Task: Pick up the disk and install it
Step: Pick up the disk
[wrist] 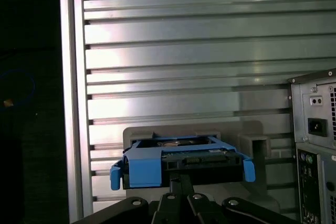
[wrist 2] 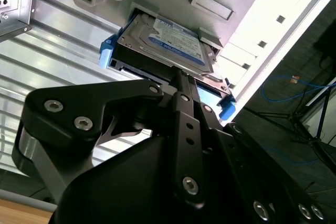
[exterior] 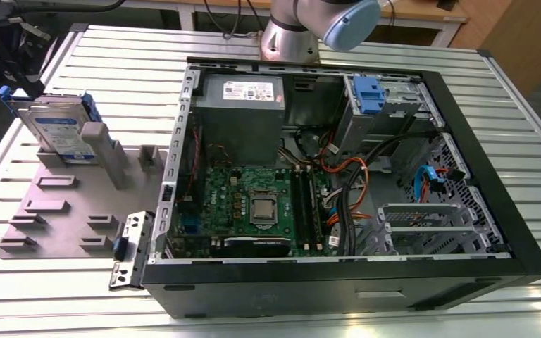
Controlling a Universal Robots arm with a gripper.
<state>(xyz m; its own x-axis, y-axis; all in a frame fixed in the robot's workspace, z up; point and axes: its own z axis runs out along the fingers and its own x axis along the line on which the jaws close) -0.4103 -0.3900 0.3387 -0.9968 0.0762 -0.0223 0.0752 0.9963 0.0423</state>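
While the disk (exterior: 57,131) stands on edge in the grey rack (exterior: 64,211) beside the computer case (exterior: 346,289), the gripper (wrist: 181,180) hangs clear of it, fingers (wrist 2: 185,114) pressed together on nothing; we judge it stiff, dense, shock-sensitive, best clamped across its blue carrier frame (wrist: 144,169)

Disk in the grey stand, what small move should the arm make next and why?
Probably open the fingers, now shut on nothing, and lower them straight down around the disk: the gripper is at the edge of the disk, which sits between posts of the grey stand, so sideways motion might jam.
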